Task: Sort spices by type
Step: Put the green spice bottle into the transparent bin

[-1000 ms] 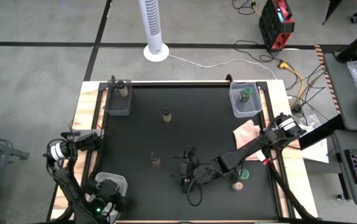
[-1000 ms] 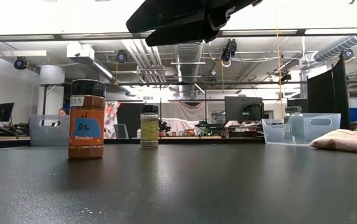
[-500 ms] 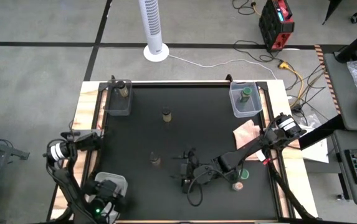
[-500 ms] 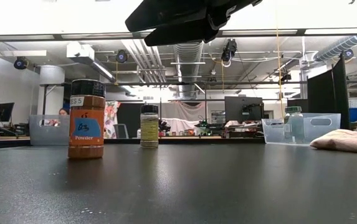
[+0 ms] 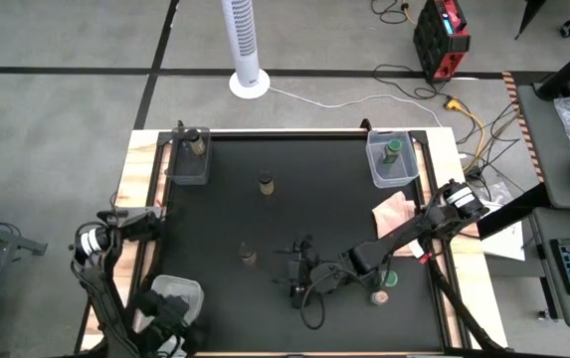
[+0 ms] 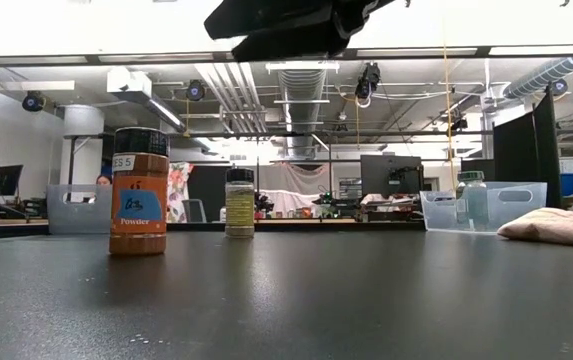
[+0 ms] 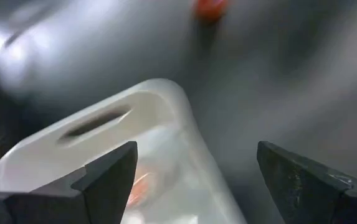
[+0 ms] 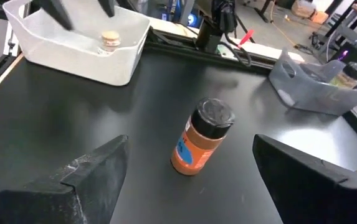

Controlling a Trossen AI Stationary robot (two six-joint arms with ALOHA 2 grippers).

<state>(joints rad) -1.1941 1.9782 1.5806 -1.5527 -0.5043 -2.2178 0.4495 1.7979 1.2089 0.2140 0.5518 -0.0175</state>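
Observation:
An orange spice jar with a dark lid (image 5: 249, 256) stands upright on the black table; it also shows in the right wrist view (image 8: 201, 146) and the low view (image 6: 138, 205). My right gripper (image 5: 292, 272) is open, just right of it, fingers pointing at it, touching nothing. A yellowish jar (image 5: 266, 183) stands farther back. A green-lidded jar (image 5: 389, 278) and a pinkish-topped jar (image 5: 380, 296) stand near the right edge. My left gripper (image 7: 194, 162) is open and empty above the white tub (image 5: 177, 290) at the near left. That tub holds a pinkish-topped jar (image 8: 108, 38).
A grey tub (image 5: 187, 157) at the far left holds a brownish jar. A clear tub (image 5: 392, 164) at the far right holds a green-lidded jar (image 5: 392, 151). A pink cloth (image 5: 396, 211) lies at the right edge. Open tabletop lies between the two standing jars.
My left gripper has moved toward the table's near edge over the white tub, staying open. My right arm has risen a little in the low view. The jars have stayed put.

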